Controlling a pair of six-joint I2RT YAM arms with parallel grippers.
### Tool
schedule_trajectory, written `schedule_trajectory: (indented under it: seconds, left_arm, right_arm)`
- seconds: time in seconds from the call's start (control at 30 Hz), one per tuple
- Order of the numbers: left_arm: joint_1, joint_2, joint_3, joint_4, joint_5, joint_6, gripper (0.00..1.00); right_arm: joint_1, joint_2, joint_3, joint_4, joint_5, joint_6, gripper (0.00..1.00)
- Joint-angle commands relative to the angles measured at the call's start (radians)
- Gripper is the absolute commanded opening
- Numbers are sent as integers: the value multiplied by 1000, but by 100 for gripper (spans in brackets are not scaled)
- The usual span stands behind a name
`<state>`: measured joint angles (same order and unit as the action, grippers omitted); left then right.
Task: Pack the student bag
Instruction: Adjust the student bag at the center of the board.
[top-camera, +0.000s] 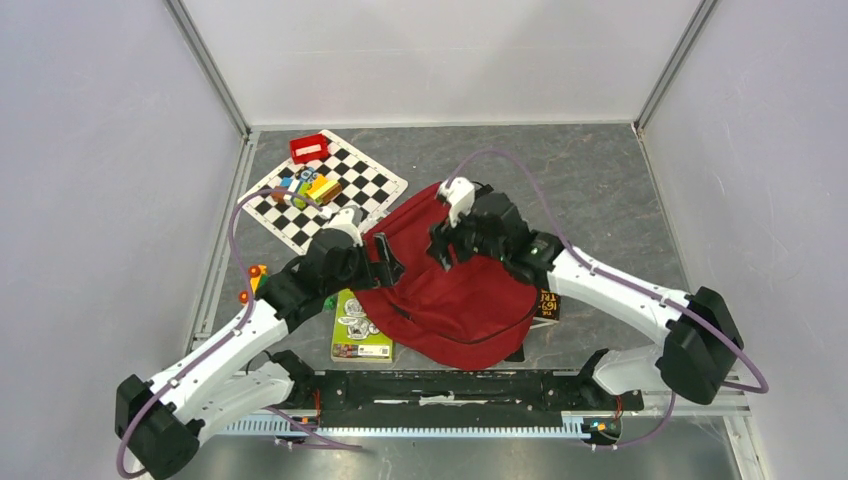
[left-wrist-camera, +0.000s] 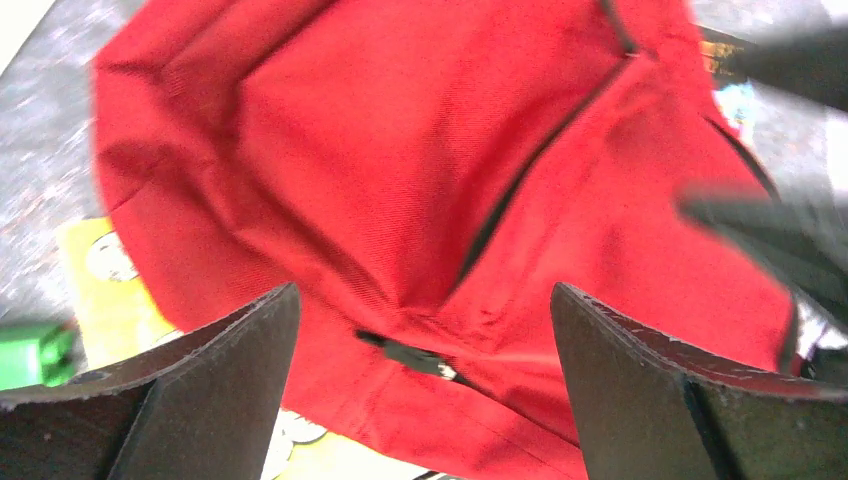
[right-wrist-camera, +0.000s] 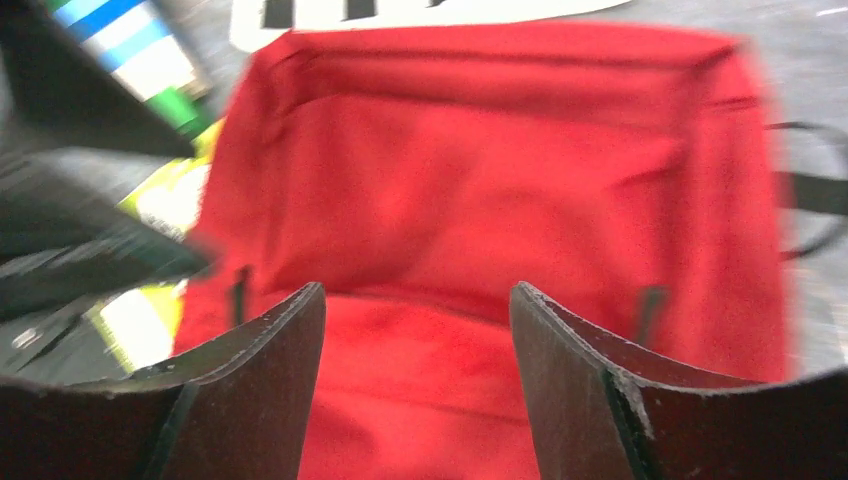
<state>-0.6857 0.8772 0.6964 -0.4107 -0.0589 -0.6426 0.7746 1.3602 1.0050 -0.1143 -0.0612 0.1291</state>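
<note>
Left tool (left-wrist-camera: 422, 300) and right tool (right-wrist-camera: 417, 300) gape empty above the bag (top-camera: 450, 300); our book (top-camera: 360, 325) lies unpacked by the counter's (top-camera: 600, 180) near edge.

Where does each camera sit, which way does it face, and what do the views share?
Top external: above and behind the robot, looking down at the table; both arms show, jaws over the student bag.
Left wrist: on the left arm, looking down at the bag; its own open jaws frame a black zipper pull.
Right wrist: on the right arm, looking down at the bag; its own open jaws show below.
Shared: all three show the bag and the yellow-green book.
</note>
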Motion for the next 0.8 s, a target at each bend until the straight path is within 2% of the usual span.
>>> schedule_trajectory:
  seconds: [0.0,0.13,0.3,0.43,0.5,0.57,0.77]
  left_arm:
    - [77,6,-35,-33,-49,-85,100]
    - [143,9,-53,-43,-99,-88,100]
    - [203,-11,-84,-31,-99,-90,100]
    - [242,-19,-112,-21,-95,-74,99]
    - [261,-7,-122,-9,-72,-72,94]
    - [273,8,-132,6,-36,-70,85]
    - [285,41,-166,50,10,-63,70]
  right_arm:
    - [144,-62,-68,17,-72,105,71]
    - [290,-75,-121,64,-21,155,61]
    - [430,17,-90,75,78,203,51]
    - [478,113,-26,49,118,242,48]
    - [480,159,-2,36,127,260,47]
    - [481,201,34,5,145,274,45]
    - [481,316,151,-94,219,260,41]
